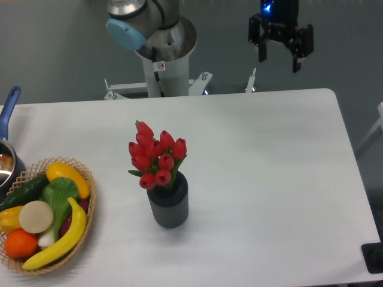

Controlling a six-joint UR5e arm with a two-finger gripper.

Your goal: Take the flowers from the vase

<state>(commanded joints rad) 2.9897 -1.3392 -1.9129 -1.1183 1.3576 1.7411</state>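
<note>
**A:** Around the vase (168,206), start with the biggest thing, the white table (269,179): the vase stands upright on it, a little toward the arm's base (164,54) from the near edge.

**B:** And off to the side of the vase?

**A:** You have a wicker basket (90,197) of toy fruit and vegetables on the camera's left of it, well apart, and beyond that a pot with a blue handle (11,104) at the table's edge. Neither matters to you.

**B:** Where are the flowers (157,154)?

**A:** Seated in the vase, red buds bunched above the rim, stems running down inside, so the long axis is close to vertical, tipped slightly toward the camera's left.

**B:** And the gripper (280,51)?

**A:** Your gripper hangs well apart from the vase, beyond the far table edge and toward the camera's right, fingers spread with nothing between them. I'd judge you must travel toward the camera's left and nearer, then descend over the buds and close across the stems just above the vase rim
</note>
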